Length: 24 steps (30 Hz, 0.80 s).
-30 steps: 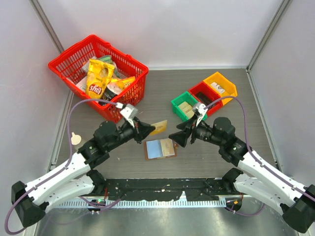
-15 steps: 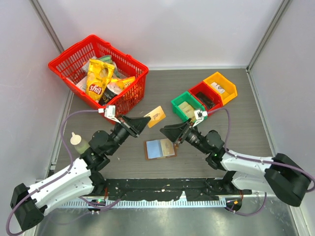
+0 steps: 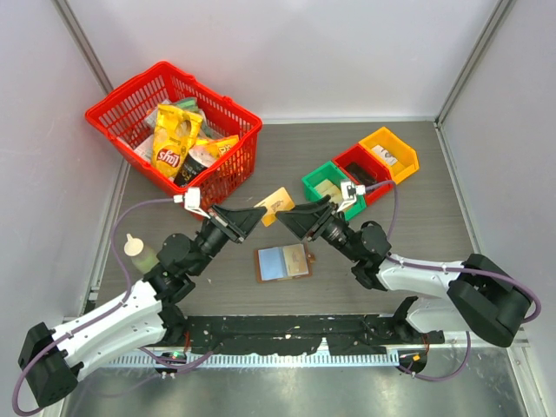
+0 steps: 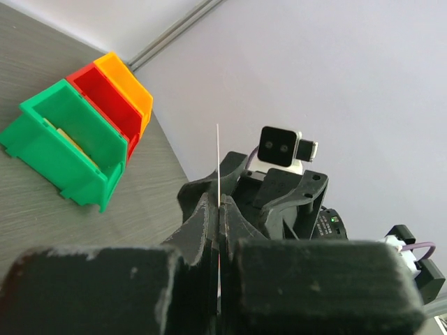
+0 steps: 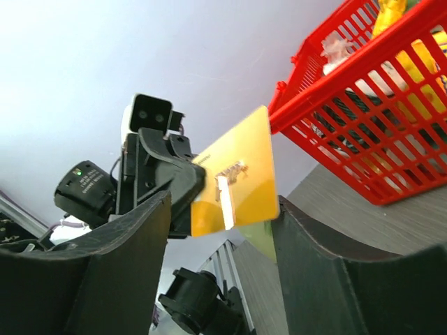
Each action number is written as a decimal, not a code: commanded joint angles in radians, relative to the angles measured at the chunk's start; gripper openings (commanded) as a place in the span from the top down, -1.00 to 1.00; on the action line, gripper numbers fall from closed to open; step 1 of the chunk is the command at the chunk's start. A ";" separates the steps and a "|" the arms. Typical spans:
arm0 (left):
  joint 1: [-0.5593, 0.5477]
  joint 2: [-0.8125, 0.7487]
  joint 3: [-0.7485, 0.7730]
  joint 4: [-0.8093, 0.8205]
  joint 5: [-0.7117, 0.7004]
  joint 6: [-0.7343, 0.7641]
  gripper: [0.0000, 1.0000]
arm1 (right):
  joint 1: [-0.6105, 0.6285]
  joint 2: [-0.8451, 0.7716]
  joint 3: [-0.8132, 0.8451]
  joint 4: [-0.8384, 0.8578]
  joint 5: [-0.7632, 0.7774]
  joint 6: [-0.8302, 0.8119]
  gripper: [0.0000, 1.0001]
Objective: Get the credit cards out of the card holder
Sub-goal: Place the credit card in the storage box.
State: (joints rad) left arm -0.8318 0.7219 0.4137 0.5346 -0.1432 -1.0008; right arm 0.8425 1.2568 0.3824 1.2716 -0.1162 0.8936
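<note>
My left gripper (image 3: 258,212) is shut on a tan credit card (image 3: 278,204) and holds it in the air above the table. In the left wrist view the credit card (image 4: 218,157) shows edge-on as a thin pale line rising from the closed fingertips. My right gripper (image 3: 292,217) faces it, open. In the right wrist view the credit card (image 5: 235,179) hangs between the tips of my two spread fingers (image 5: 105,269), its right edge close to the right one. The card holder (image 3: 283,262) lies open on the table below, blue-grey face up, with another tan card in its right panel.
A red basket (image 3: 246,122) of yellow snack bags stands at the back left. Green (image 3: 314,180), red (image 3: 349,156) and orange (image 3: 395,139) bins sit in a row at the back right. A small bottle (image 3: 139,251) stands by the left arm.
The left gripper has lifted the card a little higher. The right gripper has swung up and left to meet it, its jaws a little narrower.
</note>
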 commanded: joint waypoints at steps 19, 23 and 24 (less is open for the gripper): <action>0.002 -0.194 0.126 -0.493 -0.160 0.258 -0.57 | -0.170 -0.243 0.042 -0.351 -0.059 -0.107 0.99; 0.017 -0.216 0.240 -0.764 -0.219 0.396 -0.91 | -0.339 -0.364 0.076 -0.697 -0.117 -0.185 0.98; 0.025 -0.211 0.261 -0.813 -0.229 0.437 -0.99 | -0.391 -0.375 0.104 -0.747 -0.115 -0.224 0.99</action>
State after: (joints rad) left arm -0.8261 0.5220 0.5678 0.0025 -0.2829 -0.7601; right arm 0.5716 0.9585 0.4110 0.8459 -0.1867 0.7864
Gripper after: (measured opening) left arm 0.942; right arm 0.032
